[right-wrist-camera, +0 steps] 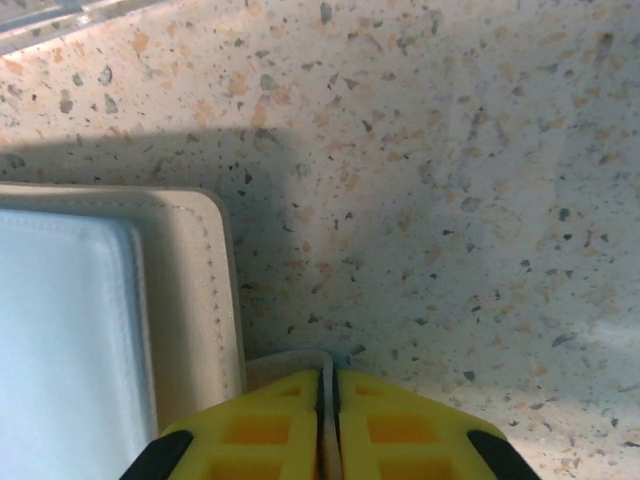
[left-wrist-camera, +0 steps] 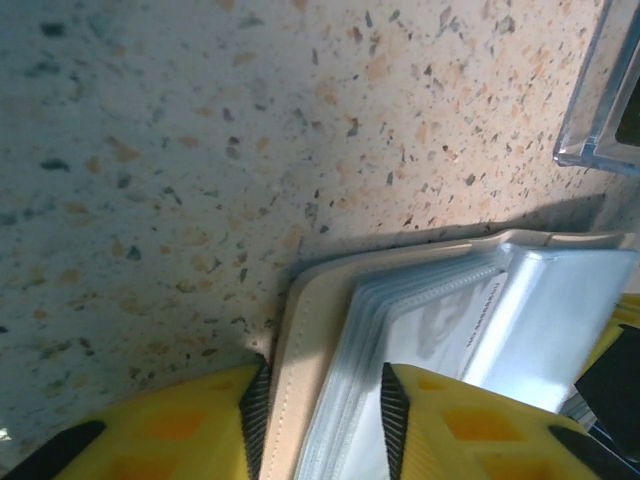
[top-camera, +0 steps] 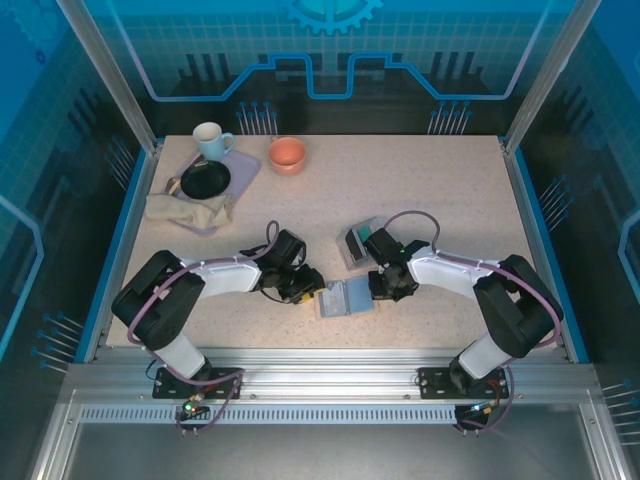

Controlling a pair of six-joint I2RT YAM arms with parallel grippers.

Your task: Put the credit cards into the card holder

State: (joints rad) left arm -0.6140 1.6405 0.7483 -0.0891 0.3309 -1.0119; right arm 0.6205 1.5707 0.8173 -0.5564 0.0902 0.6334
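Jaws: both at card holder [top-camera: 345, 298] | open flat, long axis left-right

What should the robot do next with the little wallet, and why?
Probably close the left claw on the card holder. The holder's beige edge and clear pockets sit between its part-open fingers, and the right claw is pinched shut on the far edge tab. Gripping both sides should hold it open for cards.

The card holder [top-camera: 345, 298] lies open and flat on the speckled table, beige-edged with pale clear sleeves; teal credit cards [top-camera: 357, 243] sit just behind it.
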